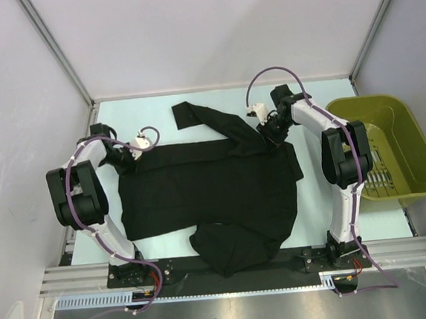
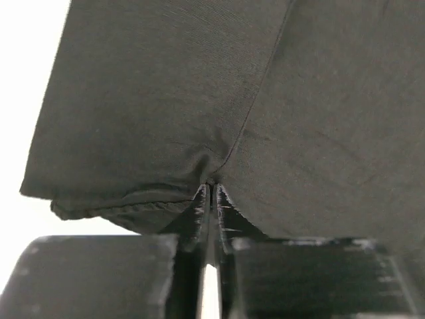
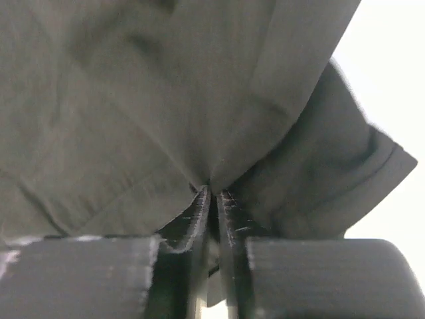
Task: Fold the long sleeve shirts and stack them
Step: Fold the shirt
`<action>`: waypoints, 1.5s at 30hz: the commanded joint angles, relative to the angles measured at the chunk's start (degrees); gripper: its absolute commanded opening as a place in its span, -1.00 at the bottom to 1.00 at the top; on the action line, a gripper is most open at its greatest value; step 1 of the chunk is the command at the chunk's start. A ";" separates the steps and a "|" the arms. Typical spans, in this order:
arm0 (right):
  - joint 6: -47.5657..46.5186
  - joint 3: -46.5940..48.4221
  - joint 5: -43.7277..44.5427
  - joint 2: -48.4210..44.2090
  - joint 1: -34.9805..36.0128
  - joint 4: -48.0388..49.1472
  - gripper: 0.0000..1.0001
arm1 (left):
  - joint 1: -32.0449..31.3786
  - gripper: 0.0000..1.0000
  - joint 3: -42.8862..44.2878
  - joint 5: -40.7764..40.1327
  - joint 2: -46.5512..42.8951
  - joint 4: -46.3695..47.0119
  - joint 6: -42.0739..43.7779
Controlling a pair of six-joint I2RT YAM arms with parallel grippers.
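Across the middle of the table point(image 1: 156, 108) lies the black shirt point(image 1: 208, 190), one sleeve reaching toward the far edge. My left gripper point(image 2: 210, 193) pinches its far left corner, and my right gripper point(image 3: 211, 194) is clamped on fabric at its far right corner.

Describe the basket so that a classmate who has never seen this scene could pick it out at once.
Start at the pale table and go to its right edge, just outside the right arm. There sits the basket, an open rectangular tub with a slatted floor. It is the only olive-green, rigid thing; its neighbour, the black shirt, is soft cloth.
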 commanded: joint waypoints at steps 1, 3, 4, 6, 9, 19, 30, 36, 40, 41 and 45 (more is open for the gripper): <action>-5.33 2.12 1.04 -1.13 0.02 -5.51 -0.39 | 0.27 -0.64 0.11 -2.24 -1.79 -0.13 3.12; -5.08 6.86 -0.36 -0.69 -0.15 -8.92 -0.01 | 0.27 -0.26 1.43 -1.45 -2.23 -1.62 1.37; -4.38 8.79 -0.98 -0.43 -0.33 -9.55 0.09 | 0.27 -0.14 3.61 0.29 -2.75 -1.89 0.05; -0.78 16.69 -2.91 1.24 -0.59 -10.35 0.33 | 0.27 0.16 6.35 2.58 -3.28 -2.77 -4.33; 6.05 28.46 -3.98 7.03 -0.25 -9.56 0.55 | 0.27 0.83 12.50 7.94 -3.20 -2.15 -12.66; 29.26 43.89 -2.75 23.92 2.66 8.70 0.55 | -0.08 0.99 18.14 10.68 -3.20 11.38 -38.62; 39.04 46.51 -4.41 34.46 4.50 27.00 0.92 | -0.96 0.99 13.22 7.53 -5.66 10.86 -40.83; 39.66 46.60 -6.88 37.37 6.08 27.97 0.89 | -0.96 0.99 15.40 5.32 -4.17 8.93 -41.53; 38.26 49.14 -10.11 38.16 6.52 23.78 -0.02 | -0.87 0.97 16.99 4.88 -3.46 7.78 -42.41; 37.82 49.93 -11.00 37.11 6.79 22.45 -0.42 | -0.87 0.95 17.17 5.32 -3.55 7.78 -42.76; 31.24 45.66 -13.20 26.35 8.45 16.55 -1.00 | -0.96 0.83 18.05 8.04 -4.43 7.69 -44.08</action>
